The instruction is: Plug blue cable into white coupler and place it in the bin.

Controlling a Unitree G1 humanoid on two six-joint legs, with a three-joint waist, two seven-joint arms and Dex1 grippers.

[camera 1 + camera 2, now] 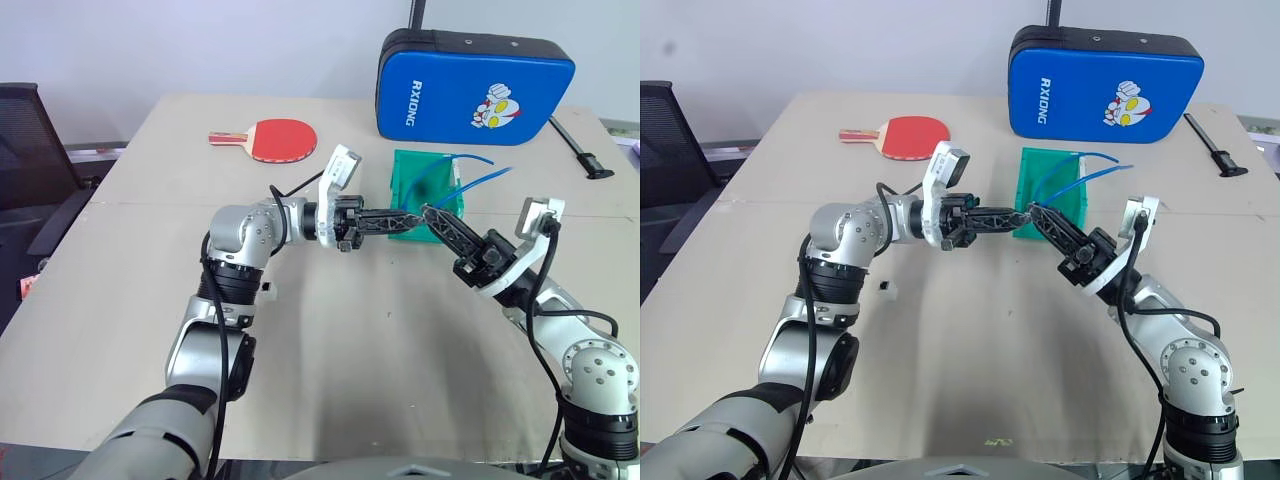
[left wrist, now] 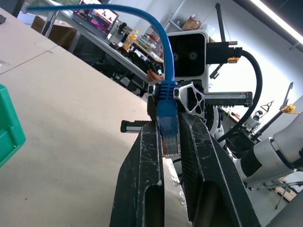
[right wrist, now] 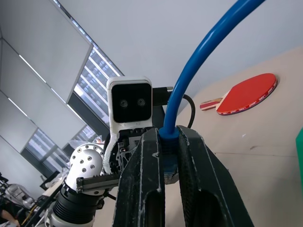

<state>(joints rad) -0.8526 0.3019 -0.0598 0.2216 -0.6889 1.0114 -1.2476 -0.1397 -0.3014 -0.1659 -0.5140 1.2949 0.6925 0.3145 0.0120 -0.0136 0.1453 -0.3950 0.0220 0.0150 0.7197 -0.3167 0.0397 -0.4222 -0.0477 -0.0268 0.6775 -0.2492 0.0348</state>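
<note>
My left gripper point(image 1: 413, 218) is shut on the blue cable's point(image 1: 470, 182) clear plug point(image 2: 168, 137), held level above the table. My right gripper point(image 1: 432, 213) meets it tip to tip and is shut on the boot and clear plug of another blue cable point(image 3: 199, 71) end. From the tips the cable loops up and over the bin point(image 1: 402, 185), a green box standing right behind both grippers. The white coupler point(image 1: 886, 289) lies on the table under my left arm, apart from both grippers.
A red table tennis paddle point(image 1: 282, 138) lies at the back left. A large blue padded case point(image 1: 470, 85) stands behind the bin, with a black tool point(image 1: 588, 158) to its right. A black chair point(image 1: 25, 150) stands off the table's left edge.
</note>
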